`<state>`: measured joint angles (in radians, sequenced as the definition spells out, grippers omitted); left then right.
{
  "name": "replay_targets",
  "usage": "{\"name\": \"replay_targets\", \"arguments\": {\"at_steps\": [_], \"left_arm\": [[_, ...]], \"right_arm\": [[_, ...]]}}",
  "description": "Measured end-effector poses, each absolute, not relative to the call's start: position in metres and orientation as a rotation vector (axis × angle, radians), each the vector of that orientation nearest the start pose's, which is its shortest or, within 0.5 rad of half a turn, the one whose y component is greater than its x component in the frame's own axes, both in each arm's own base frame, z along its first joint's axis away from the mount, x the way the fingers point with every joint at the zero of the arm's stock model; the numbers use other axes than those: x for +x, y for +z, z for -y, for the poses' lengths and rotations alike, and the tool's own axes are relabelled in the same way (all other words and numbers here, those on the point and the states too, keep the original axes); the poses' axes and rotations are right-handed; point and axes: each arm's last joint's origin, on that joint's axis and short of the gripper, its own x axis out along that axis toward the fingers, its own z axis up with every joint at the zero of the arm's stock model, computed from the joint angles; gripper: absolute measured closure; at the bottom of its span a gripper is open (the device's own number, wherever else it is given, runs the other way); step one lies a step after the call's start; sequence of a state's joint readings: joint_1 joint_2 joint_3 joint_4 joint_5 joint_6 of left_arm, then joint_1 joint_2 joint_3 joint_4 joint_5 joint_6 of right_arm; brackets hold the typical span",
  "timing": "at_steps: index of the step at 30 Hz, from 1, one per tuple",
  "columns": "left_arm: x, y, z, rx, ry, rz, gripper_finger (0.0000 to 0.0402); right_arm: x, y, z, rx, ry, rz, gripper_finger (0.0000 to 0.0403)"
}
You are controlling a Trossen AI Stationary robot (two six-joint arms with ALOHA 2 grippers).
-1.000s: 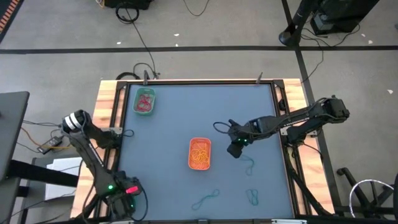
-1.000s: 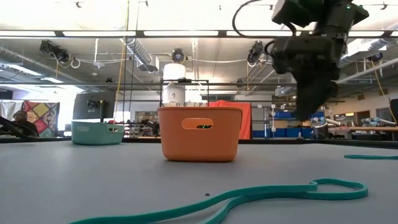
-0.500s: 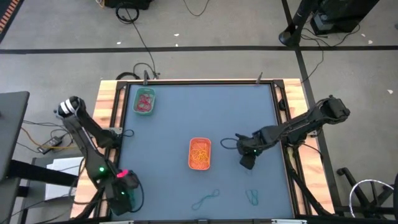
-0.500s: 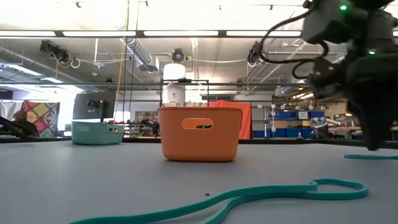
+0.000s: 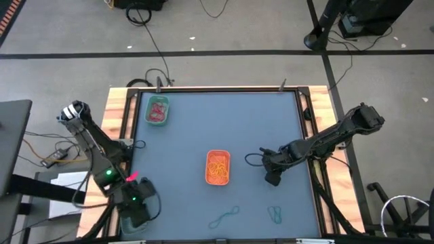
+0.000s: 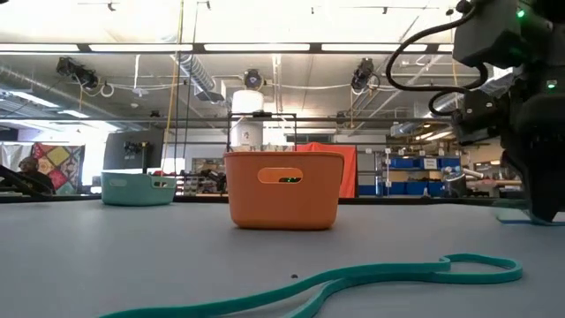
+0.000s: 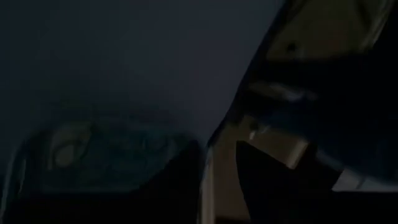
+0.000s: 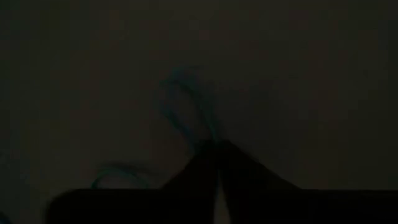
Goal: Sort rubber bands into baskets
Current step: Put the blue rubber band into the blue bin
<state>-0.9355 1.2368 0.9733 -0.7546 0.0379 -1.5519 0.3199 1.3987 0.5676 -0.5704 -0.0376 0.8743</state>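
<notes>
From above, we see the right gripper (image 5: 272,178) lowered onto the table (image 5: 190,129), to the right of the orange basket (image 5: 218,167), which sits near the middle and holds orange-yellow rubber bands (image 5: 218,165). The dull teal basket (image 5: 158,111) stands at the far left corner with red-pink bands (image 5: 159,110) inside. Two teal bands lie loose near the front edge: a long one (image 5: 224,217) and a smaller one (image 5: 275,215). The left gripper (image 5: 137,211) hangs over the front left corner of the table; its fingers stand part open.

At table height, the orange basket (image 6: 284,189) stands upright in the middle, the teal basket (image 6: 138,187) farther back on the left. A long teal band (image 6: 353,276) lies flat in front. The right gripper (image 6: 545,208) reaches down to the table at the right edge, touching a teal band (image 6: 515,220) there.

The left wrist view is dark; a greenish basket (image 7: 99,155) shows dimly below.

In the right wrist view, the right gripper's (image 8: 217,163) fingers are pressed together, pinching a teal band (image 8: 186,109) on the table.
</notes>
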Motion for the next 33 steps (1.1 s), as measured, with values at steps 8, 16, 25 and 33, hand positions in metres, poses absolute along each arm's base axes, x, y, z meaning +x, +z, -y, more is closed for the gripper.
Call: {"name": "replay_targets", "arguments": {"at_steps": [8, 16, 25, 33], "left_arm": [[0.165, 0.291, 0.163, -1.006, 0.033, -1.009, 0.0294], [0.199, 0.301, 0.141, -0.841, 0.025, -0.706, 0.0294], [0.255, 0.307, 0.111, -0.526, -0.014, -0.403, 0.0288], [0.289, 0.313, 0.079, -0.361, 0.034, -0.194, 0.0241]], "right_arm": [[0.213, 0.155, -0.074, 0.598, -0.267, -1.307, 0.0398], [0.252, 0.228, -0.091, 0.637, -0.112, -1.058, 0.04], [0.278, 0.295, -0.091, 0.605, -0.014, -0.793, 0.04], [0.287, 0.33, -0.081, 0.586, 0.045, -0.679, 0.04]]}}
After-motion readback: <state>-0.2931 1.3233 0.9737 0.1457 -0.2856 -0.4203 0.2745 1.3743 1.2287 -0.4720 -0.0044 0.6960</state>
